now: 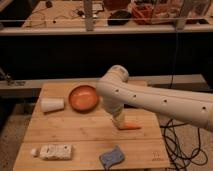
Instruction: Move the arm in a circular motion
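Observation:
The cream-white arm (155, 100) with small dark dots reaches in from the right edge over the wooden table (80, 130). Its bulbous joint (114, 82) hangs above the table's middle, just right of an orange bowl (82, 97). From that joint the arm bends down to the gripper (119, 120), which is well above the table beside a small orange carrot-like piece (132, 126). The thick arm hides most of the gripper.
A white cup (52, 104) lies on its side left of the bowl. A white bottle (52, 151) lies at the front left and a blue-grey cloth (114, 156) at the front middle. Black cables (177, 145) hang off the table's right side. A shelf (100, 25) runs behind.

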`<act>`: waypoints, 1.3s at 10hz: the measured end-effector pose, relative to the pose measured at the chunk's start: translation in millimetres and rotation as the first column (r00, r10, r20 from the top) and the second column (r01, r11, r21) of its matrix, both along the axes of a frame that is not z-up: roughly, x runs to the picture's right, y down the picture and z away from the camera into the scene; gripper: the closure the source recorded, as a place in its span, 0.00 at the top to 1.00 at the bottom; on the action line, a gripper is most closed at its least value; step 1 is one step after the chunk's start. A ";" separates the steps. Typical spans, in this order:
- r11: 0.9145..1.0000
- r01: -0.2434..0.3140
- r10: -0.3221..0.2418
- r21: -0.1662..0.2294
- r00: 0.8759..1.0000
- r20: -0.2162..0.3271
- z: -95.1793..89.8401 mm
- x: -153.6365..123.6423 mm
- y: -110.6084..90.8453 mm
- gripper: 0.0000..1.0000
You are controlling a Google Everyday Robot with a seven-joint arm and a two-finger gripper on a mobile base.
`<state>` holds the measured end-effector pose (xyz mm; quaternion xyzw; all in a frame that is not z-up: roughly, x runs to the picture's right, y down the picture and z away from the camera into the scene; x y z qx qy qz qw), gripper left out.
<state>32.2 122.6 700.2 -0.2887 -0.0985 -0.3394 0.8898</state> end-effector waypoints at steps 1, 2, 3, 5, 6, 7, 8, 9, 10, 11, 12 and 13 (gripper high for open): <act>1.000 0.006 -0.006 0.002 1.000 0.004 0.8 -0.1 -0.9 0.80; 1.000 0.015 -0.015 0.002 1.000 0.004 2.1 -1.6 -2.8 0.80; 1.000 0.017 -0.017 0.005 1.000 0.014 4.5 -11.9 -6.2 0.80; 1.000 0.028 -0.028 0.006 0.999 0.025 7.9 -36.9 -12.7 0.80; 0.999 0.032 -0.032 0.005 0.999 0.027 9.0 -40.4 -14.3 0.80; 0.999 0.039 -0.039 0.005 0.999 0.028 9.9 -40.5 -15.8 0.80; 0.999 0.049 -0.050 0.006 0.998 0.031 11.4 -41.5 -17.4 0.80; 0.998 0.059 -0.059 0.007 0.998 0.039 12.4 -46.5 -17.9 0.80; 0.998 0.067 -0.067 0.009 0.997 0.041 13.2 -51.4 -20.5 0.80; 0.997 0.075 -0.076 0.016 0.996 0.054 15.7 -68.7 -25.2 0.80; 0.997 0.078 -0.079 0.017 0.995 0.058 16.3 -76.0 -27.0 0.80; 0.997 0.080 -0.081 0.019 0.995 0.059 17.3 -78.9 -29.1 0.80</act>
